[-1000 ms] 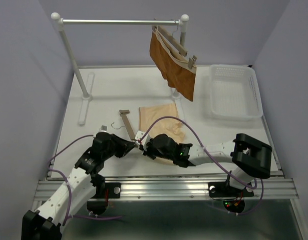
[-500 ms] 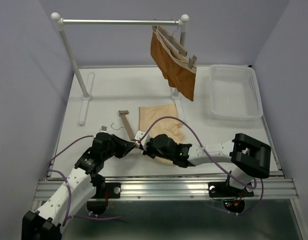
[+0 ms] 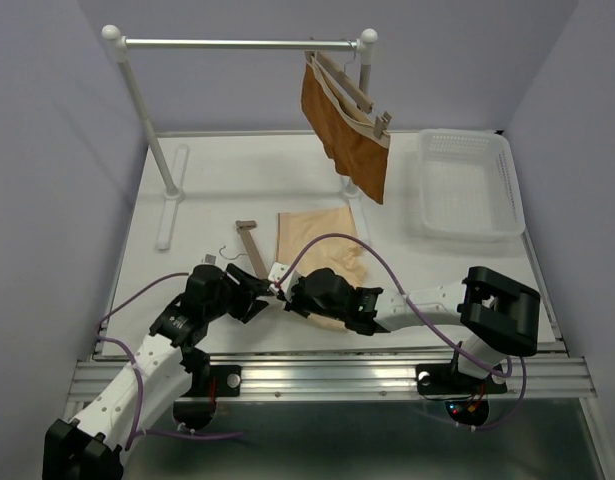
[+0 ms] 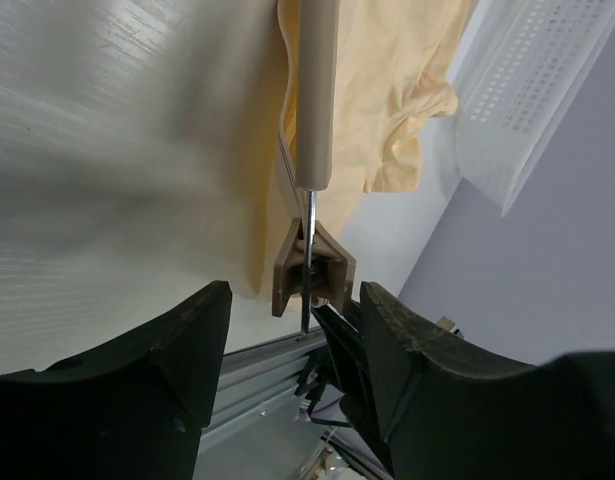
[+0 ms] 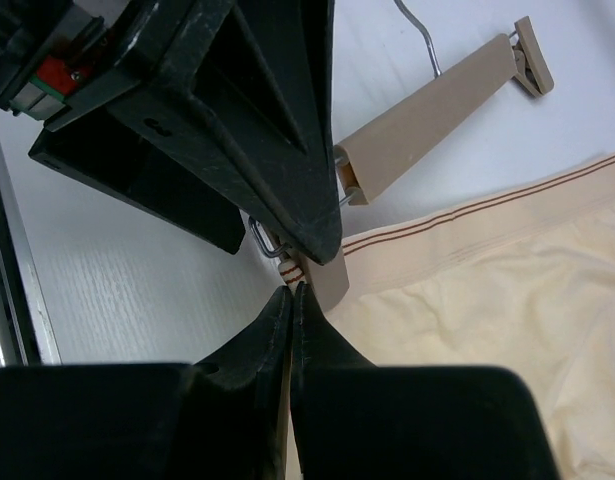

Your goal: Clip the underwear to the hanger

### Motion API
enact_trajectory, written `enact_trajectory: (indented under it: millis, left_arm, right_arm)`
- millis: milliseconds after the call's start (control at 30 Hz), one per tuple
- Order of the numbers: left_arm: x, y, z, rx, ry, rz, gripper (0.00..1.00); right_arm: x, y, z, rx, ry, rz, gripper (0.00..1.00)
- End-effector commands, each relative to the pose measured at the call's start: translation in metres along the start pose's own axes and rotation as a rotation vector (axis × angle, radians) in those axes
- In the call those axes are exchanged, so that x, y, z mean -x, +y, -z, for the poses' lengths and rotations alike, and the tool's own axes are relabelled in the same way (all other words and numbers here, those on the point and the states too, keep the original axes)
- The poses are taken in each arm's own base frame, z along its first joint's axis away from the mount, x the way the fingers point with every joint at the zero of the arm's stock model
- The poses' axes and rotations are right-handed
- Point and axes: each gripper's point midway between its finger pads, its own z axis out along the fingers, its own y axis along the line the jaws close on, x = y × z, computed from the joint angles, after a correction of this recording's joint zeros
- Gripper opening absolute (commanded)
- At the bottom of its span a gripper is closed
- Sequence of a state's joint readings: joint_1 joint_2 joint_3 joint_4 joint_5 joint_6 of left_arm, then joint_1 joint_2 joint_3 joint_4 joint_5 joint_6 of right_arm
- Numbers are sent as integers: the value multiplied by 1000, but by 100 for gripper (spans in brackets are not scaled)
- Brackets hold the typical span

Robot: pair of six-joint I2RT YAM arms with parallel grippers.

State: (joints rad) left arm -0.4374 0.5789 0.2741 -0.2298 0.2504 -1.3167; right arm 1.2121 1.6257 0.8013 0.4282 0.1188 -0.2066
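The hanger lies on the table, a slim wooden bar with a clip at each end. Beside it the beige underwear lies flat. My left gripper is open, its fingers on either side of the hanger's near clip and not touching it. My right gripper is shut on the striped waistband corner of the underwear, right at that clip. In the top view the left gripper and right gripper meet tip to tip at the hanger's near end.
A white rack stands at the back with a rust-brown garment clipped to another wooden hanger. A white slotted basket sits at the back right. The table's front rail runs just in front of the grippers.
My left gripper has opened, its fingers spreading away from the hanger's near clip. The right gripper and the underwear have stayed put.
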Motion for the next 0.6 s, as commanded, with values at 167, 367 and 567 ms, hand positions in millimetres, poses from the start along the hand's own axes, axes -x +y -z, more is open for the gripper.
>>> enact_trajectory:
  millis: [167,367,567]
  left_arm:
    - [1,-23,10,-47,-3,-40,86]
    - [14,-22,9,-7,-65,-61,99]
    - [33,-20,-3,28,-128,-51,99]
  right_arm:
    - [27,4,5,19,-100,-2,1]
    - [18,2,12,8,-77,-12,1]
    - [13,3,19,11,-69,-24,1]
